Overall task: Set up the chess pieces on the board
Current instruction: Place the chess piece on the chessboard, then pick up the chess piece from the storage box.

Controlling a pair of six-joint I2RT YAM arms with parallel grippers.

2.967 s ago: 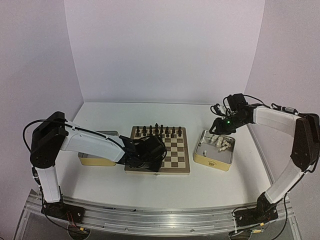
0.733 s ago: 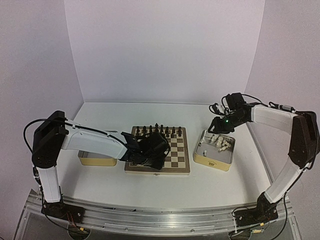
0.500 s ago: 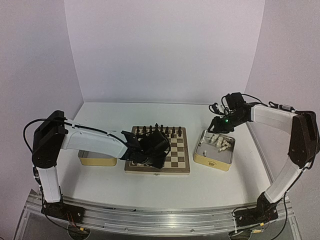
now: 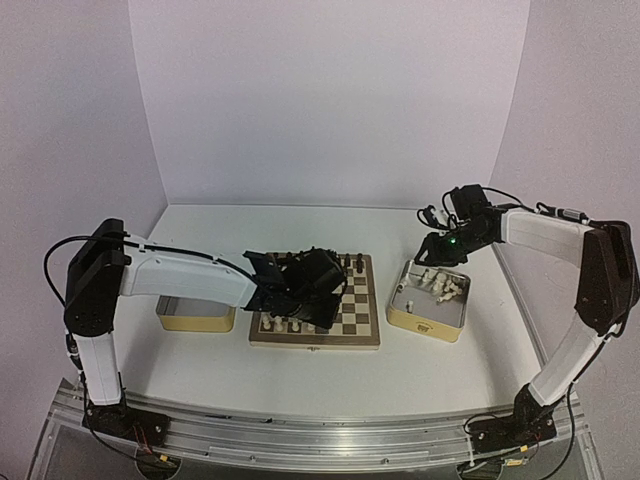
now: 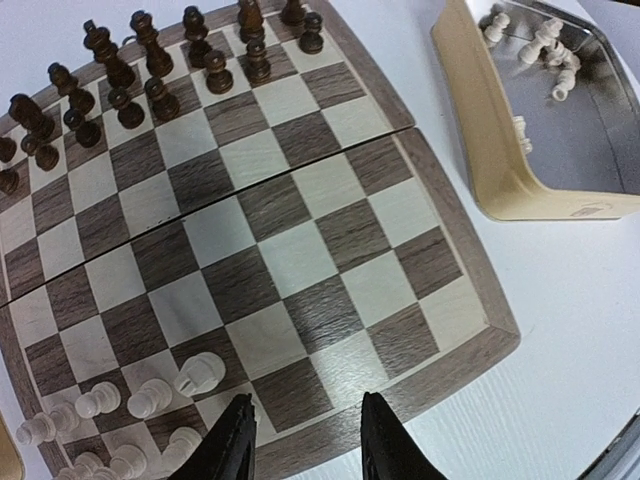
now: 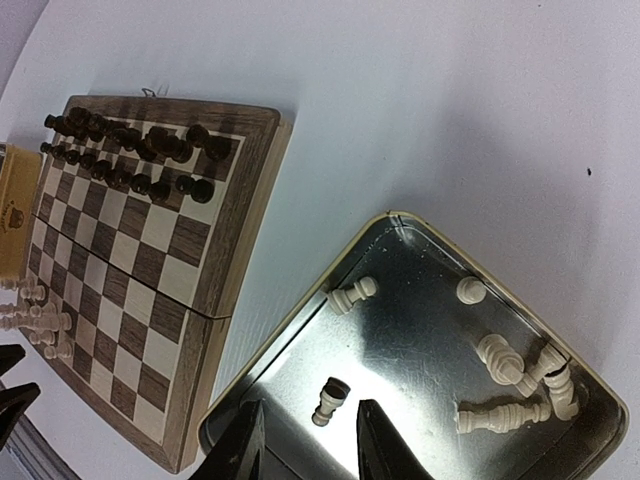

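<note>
Hovering over the near edge of the board, the left gripper has its jaws parted with nothing between them. A cluster of cream chess pieces stands on the squares at its 10 o'clock, just beside the fingertips. The right gripper hangs above the tin, likewise parted and empty, with one of them lying on the tin floor close at its 12 o'clock and more loose at 2 o'clock. Dark pieces fill the board's far rows.

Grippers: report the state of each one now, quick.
Left gripper: jaws open, holding nothing.
Right gripper: jaws open, holding nothing.
</note>
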